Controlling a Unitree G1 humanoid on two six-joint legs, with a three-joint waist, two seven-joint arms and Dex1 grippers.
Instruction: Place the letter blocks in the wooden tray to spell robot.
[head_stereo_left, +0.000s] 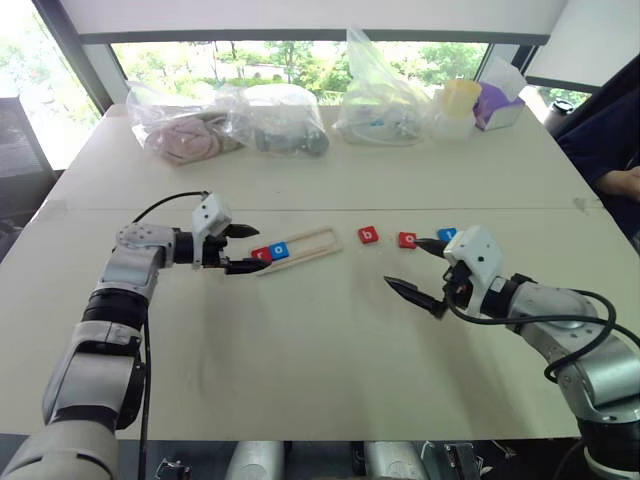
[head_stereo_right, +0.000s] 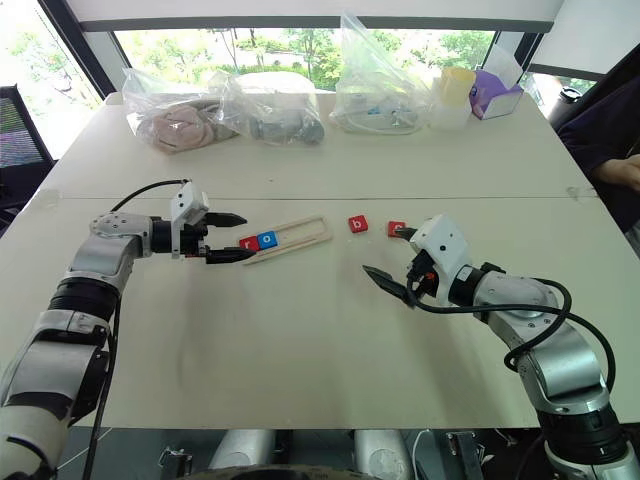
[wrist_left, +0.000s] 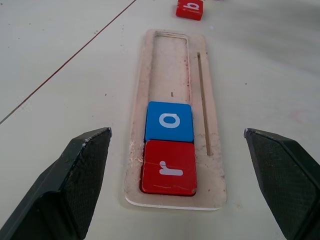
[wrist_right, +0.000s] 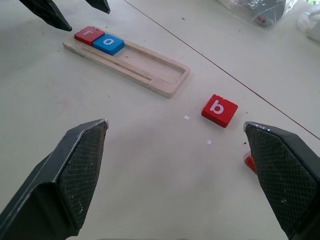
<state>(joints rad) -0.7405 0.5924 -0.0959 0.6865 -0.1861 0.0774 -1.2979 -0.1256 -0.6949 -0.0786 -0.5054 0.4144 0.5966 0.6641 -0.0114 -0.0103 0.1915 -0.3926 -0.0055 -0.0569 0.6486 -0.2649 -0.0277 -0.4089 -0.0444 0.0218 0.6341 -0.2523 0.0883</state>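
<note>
The wooden tray (head_stereo_left: 312, 241) lies slanted at mid-table. A red "r" block (head_stereo_left: 262, 254) and a blue "o" block (head_stereo_left: 280, 250) sit side by side in its left end; the rest of the slot (wrist_left: 171, 65) is bare. My left gripper (head_stereo_left: 256, 248) is open, its fingers straddling that end just above the table and holding nothing. To the right of the tray lie a red "b" block (head_stereo_left: 368, 235), a red "o" block (head_stereo_left: 407, 240) and a blue block (head_stereo_left: 447, 235). My right gripper (head_stereo_left: 404, 263) hovers open and empty near those two.
Clear plastic bags (head_stereo_left: 270, 120) of items, a yellow-lidded container (head_stereo_left: 456, 105) and a purple tissue box (head_stereo_left: 497, 105) line the table's far edge. A person's dark sleeve (head_stereo_left: 605, 140) shows at the far right. A seam (head_stereo_left: 330, 209) crosses the table behind the tray.
</note>
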